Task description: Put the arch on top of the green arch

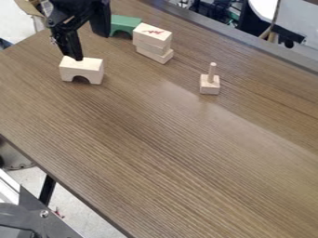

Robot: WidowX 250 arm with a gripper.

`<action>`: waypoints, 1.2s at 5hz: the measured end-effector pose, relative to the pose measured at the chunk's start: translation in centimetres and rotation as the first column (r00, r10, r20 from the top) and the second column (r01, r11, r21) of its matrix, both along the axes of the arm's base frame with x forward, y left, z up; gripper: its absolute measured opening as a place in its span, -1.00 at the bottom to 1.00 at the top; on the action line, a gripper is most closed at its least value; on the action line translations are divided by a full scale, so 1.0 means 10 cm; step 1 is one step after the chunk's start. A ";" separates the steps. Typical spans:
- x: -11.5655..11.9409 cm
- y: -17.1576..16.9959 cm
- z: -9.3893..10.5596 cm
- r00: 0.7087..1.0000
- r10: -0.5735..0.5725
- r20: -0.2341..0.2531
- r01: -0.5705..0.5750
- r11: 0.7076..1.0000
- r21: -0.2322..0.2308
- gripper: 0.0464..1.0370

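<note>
The black gripper [89, 48] hangs at the upper left with its fingers apart. One fingertip is low, at the top edge of the plain wooden arch [82, 70]; the other is higher in view, to the right. Whether the lower fingertip touches the arch cannot be told. That arch stands upright on the table, its cut-out facing down. Behind the gripper, near the top edge, is the green arch [126, 23], partly covered by the wooden blocks on its right.
Right beside the green arch is a stack of wooden blocks [152, 39], with a red mark on the top one. A small wooden block with an upright peg [210, 82] stands farther right. The brown table's [174, 162] left edge slants across the lower left.
</note>
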State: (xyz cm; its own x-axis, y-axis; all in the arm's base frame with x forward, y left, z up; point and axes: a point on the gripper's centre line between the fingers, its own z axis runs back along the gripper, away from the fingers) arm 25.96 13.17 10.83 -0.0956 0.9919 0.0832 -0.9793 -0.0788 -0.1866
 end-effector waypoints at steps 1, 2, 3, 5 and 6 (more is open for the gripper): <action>-0.01 0.11 -0.09 0.999 0.042 -0.024 -0.043 0.999 -0.016 0.92; -0.06 0.20 -0.16 0.994 0.088 -0.070 -0.089 0.996 -0.015 0.92; -0.09 0.27 -0.27 0.988 0.122 -0.099 -0.124 0.992 -0.015 0.92; 0.00 0.40 -0.37 0.976 0.210 -0.053 -0.211 0.977 -0.022 0.92; 0.06 0.46 -0.39 0.968 0.252 -0.023 -0.252 0.967 -0.023 0.92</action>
State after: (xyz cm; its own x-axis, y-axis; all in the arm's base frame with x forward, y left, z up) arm 26.59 17.80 6.94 -0.3415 0.9378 0.0627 -0.9306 -0.3280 -0.1625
